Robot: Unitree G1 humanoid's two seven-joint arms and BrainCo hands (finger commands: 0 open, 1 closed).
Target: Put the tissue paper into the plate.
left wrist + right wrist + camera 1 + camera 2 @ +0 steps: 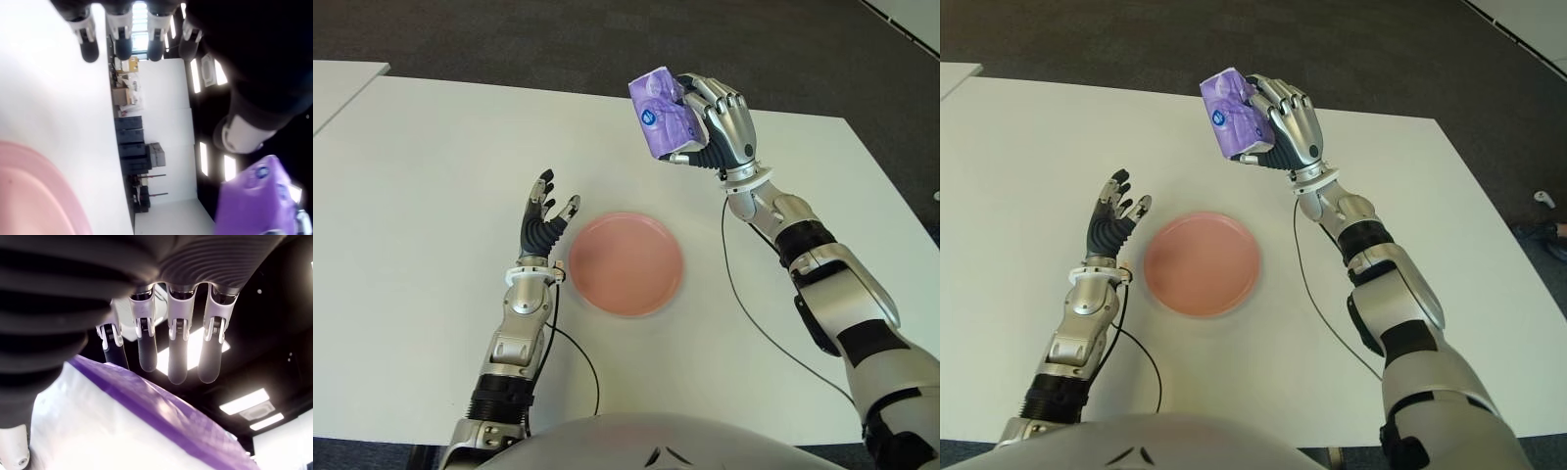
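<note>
Lower centre of the left eye view: the robot's torso edge, with both forearms reaching up the frame over a white table (pixel 431 176).

Left of centre, the left hand (pixel 544 217) shows just left of the pink plate (pixel 625 262), palm turned toward the plate, fingers spread and extended, grasping nothing. Whether the hand touches the table cannot be told. A thin black cable (pixel 578 357) runs from its wrist back along the tabletop toward the torso. In the left wrist view its fingertips (pixel 90 48) are straight and apart, with the plate's rim in the lower left corner of that frame.

The plate sits at mid-frame on the table, round, shallow and bare inside.

Upper right of centre, the right hand (pixel 710 122) is raised above the table, farther from the robot than the plate and to the right of it. It is holding a purple tissue paper pack (pixel 661 113), which is held off the surface, tilted, with a round printed mark on its near face. The right wrist view shows the fingers (pixel 177 352) straight, with the pack's purple wrapper (pixel 161 416) below them in the frame. A second black cable (pixel 744 304) trails from the right forearm across the table.

Beyond the table's far edge lies dark carpet (pixel 558 39); a second white table edge (pixel 337 83) shows at the upper left.
</note>
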